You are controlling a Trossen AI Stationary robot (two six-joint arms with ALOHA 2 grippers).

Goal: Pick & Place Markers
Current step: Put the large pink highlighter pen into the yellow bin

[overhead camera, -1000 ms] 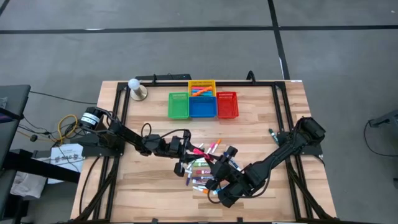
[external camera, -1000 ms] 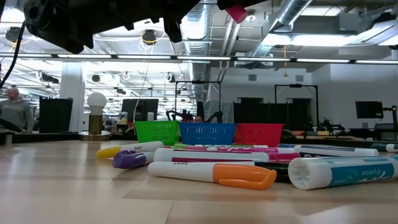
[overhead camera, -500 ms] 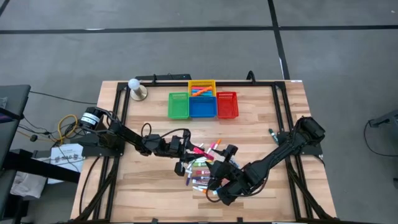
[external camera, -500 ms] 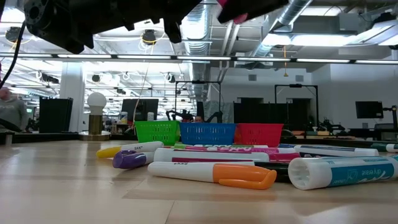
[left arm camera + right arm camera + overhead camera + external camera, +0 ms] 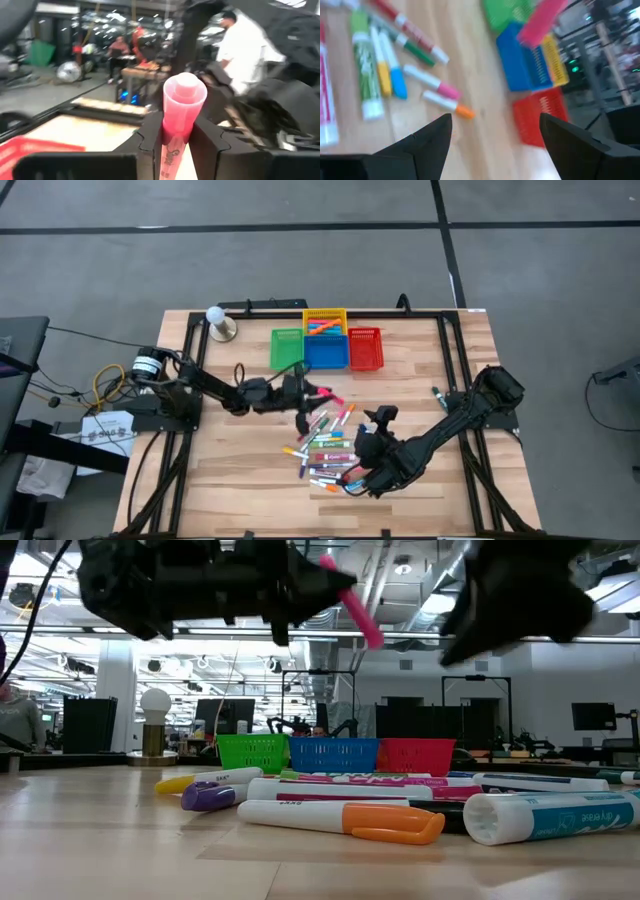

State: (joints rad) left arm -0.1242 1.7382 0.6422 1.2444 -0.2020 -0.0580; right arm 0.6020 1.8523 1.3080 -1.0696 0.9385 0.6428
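Observation:
My left gripper (image 5: 305, 392) reaches in from the table's left and is shut on a pink marker (image 5: 325, 393), held in the air between the marker pile and the baskets. In the low view that marker (image 5: 352, 602) hangs slanted, high above the table. The other markers (image 5: 325, 450) lie flat in a loose pile on the wood near the front. My right gripper (image 5: 375, 425) hovers open above the pile's right side, its fingers (image 5: 430, 137) spread wide with nothing between them. My left gripper pinches the pink marker's barrel (image 5: 172, 137) between its two fingers (image 5: 150, 137). The marker lies along the fingers, and its thick end (image 5: 185, 92) sticks out past their tips. The fingers come about level from the table's left. The marker is lifted clear of the table.
Green (image 5: 287, 348), blue (image 5: 325, 352) and red (image 5: 365, 348) baskets stand in a row at the far side, with a yellow basket (image 5: 324, 322) holding orange markers behind the blue one. A round lamp (image 5: 218, 322) stands at the far left. Black rails frame the table's sides.
My left gripper has carried the pink marker from above the pile toward the table's far edge and the baskets, still shut on it. My right gripper has drawn away from that marker toward the table's right edge, sunk a little and tipped downward.

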